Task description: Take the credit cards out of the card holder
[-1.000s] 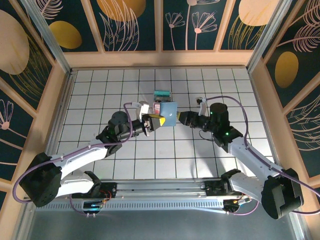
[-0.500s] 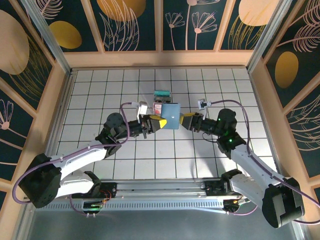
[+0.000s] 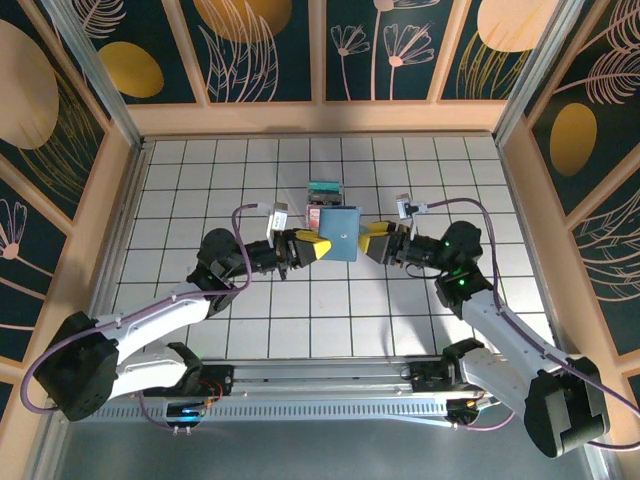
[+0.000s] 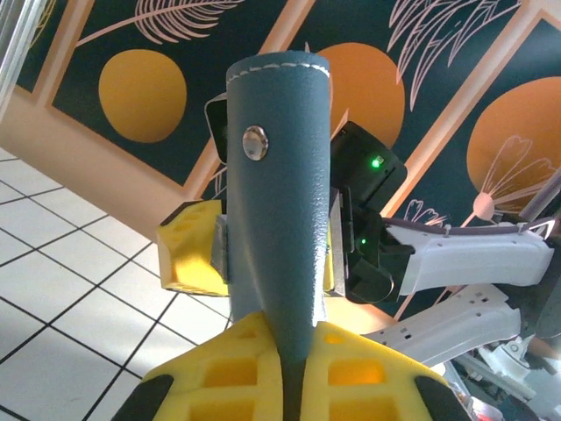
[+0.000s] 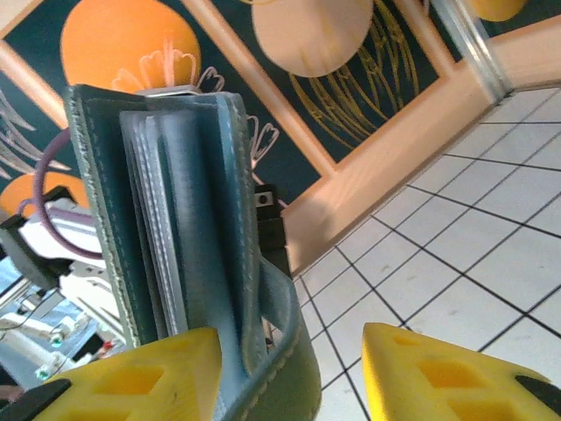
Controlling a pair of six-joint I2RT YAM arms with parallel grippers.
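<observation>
The left end effector (image 3: 318,247) is pressed together on one edge of the slate-blue card holder (image 3: 340,232), holding it above the middle of the tabletop (image 3: 200,180); its round snap (image 4: 255,143) faces the left wrist camera. The right end effector (image 3: 373,238) straddles the opposite edge, fingers spread, one yellow pad (image 5: 123,381) against the leather, the other just apart; the teal card (image 3: 323,188) and the whitish-pink card (image 3: 314,215) lie on the tabletop just beyond, toward the far edge.
</observation>
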